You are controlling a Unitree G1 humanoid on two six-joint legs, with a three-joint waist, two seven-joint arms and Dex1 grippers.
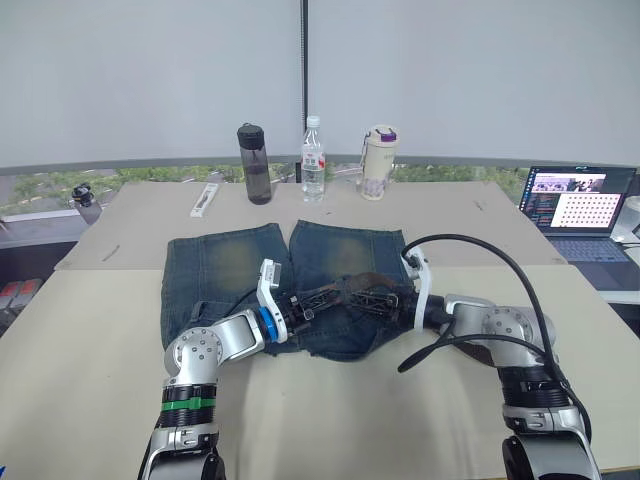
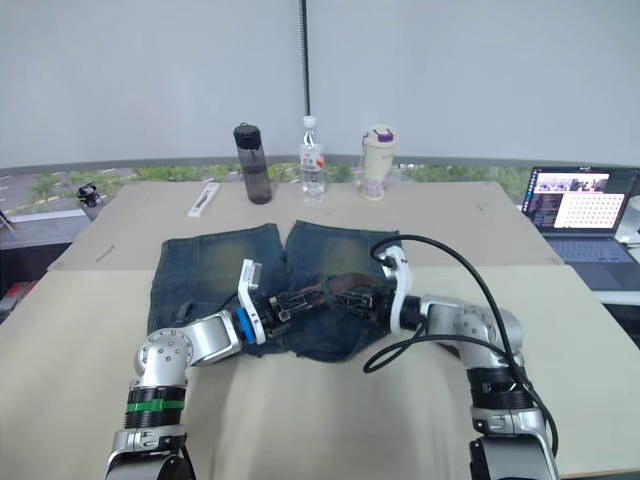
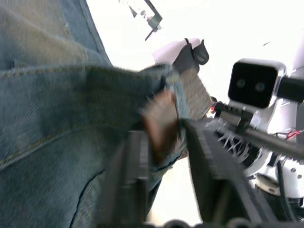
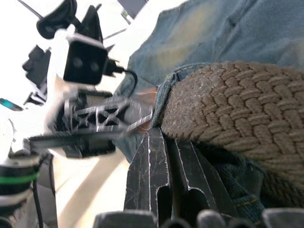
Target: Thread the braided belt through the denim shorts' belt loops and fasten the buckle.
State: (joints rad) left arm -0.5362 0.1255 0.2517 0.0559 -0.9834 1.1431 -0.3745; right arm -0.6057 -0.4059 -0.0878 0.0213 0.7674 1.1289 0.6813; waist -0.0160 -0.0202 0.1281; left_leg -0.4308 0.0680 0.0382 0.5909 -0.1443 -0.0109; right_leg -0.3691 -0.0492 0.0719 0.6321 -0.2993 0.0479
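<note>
The denim shorts (image 1: 220, 265) lie flat on the table, legs pointing away from me and waistband nearest. The braided belt (image 1: 358, 283) lies across the waistband's middle, where both grippers meet. My left gripper (image 1: 322, 298) reaches in from the left; its fingers stand apart with the belt's brown end (image 3: 161, 121) between them. In the right wrist view the woven belt (image 4: 228, 104) runs under a denim fold (image 4: 164, 95), likely one of the belt loops. My right gripper (image 4: 164, 133) is shut, its tips against that denim edge. The buckle is hidden.
At the table's far side stand a dark bottle (image 1: 254, 163), a clear water bottle (image 1: 313, 160) and a lidded cup (image 1: 378, 162). A white object (image 1: 204, 199) lies at the far left. An open laptop (image 1: 578, 205) sits at the right. A black cable (image 1: 480, 250) arcs over my right arm.
</note>
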